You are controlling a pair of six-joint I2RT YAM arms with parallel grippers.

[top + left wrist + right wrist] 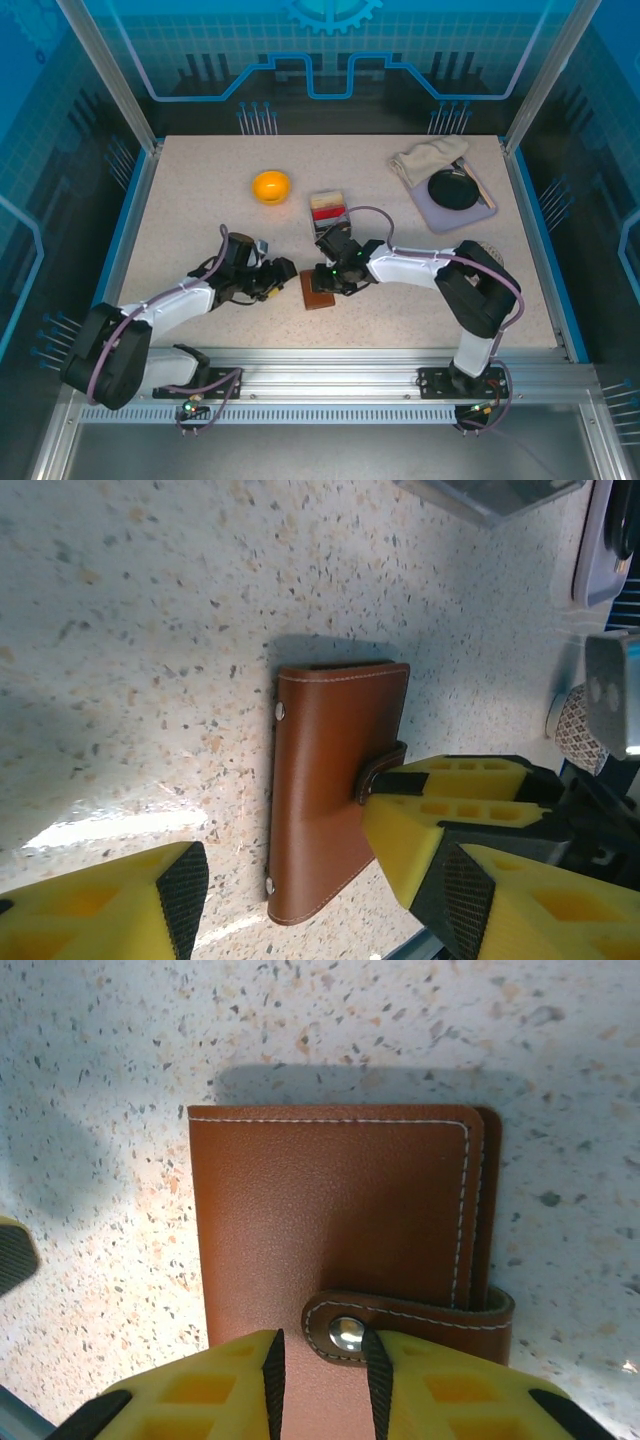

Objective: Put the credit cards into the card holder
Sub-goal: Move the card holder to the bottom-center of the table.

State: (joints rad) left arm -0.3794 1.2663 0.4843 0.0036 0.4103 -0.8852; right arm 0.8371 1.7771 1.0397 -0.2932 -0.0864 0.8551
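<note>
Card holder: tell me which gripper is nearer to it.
Right. The right gripper is at the snap tab of the card holder; the left gripper sits open beside it, apart.

One counter carries everything. One card holder, brown leather, has one snap tab with one metal stud, and two small rivets along its spine edge. Two hands are at the card holder: the left hand just to its left and the right hand over it, each with two yellow fingers. Just beyond the card holder stands one clear box of stacked credit cards; red, white and dark layers show, their number unclear. Beyond and left of the card holder lies one orange round thing. Far beyond and right of it sits one grey tray with one black dish and one crumpled cloth.
</note>
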